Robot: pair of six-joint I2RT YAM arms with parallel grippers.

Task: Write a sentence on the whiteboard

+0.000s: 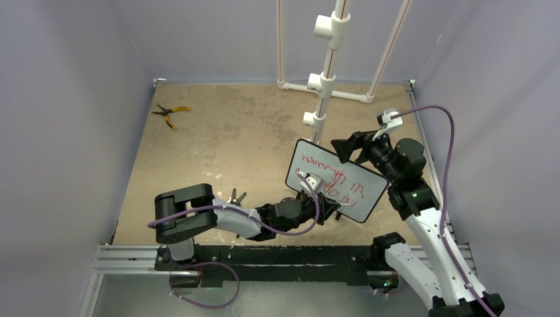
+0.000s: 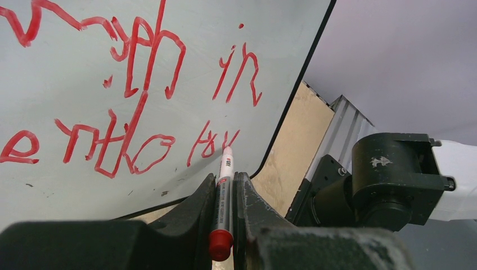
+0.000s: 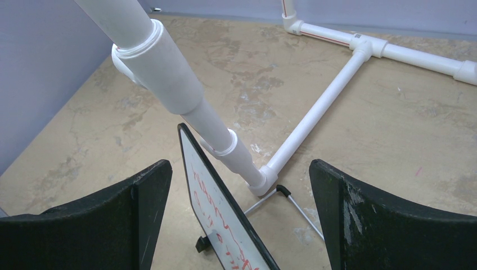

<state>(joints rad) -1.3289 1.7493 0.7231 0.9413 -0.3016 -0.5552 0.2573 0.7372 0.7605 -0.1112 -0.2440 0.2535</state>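
A: Left gripper (image 2: 225, 180) clamped on the red marker (image 2: 224, 197) — tip against the whiteboard (image 1: 370, 186), by the last word of the sentence (image 1: 328, 177).
B: Board stands tilted before the pipe stand (image 1: 322, 92) (right gripper (image 3: 241, 169) spread wide at its top edge).

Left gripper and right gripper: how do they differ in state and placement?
The left gripper is shut on a red marker; the right gripper is open and holds nothing. The left gripper faces the written side of the whiteboard; the right gripper sees it edge-on. Both are black.

Soft, even, dim light; sharp views, faint shadows
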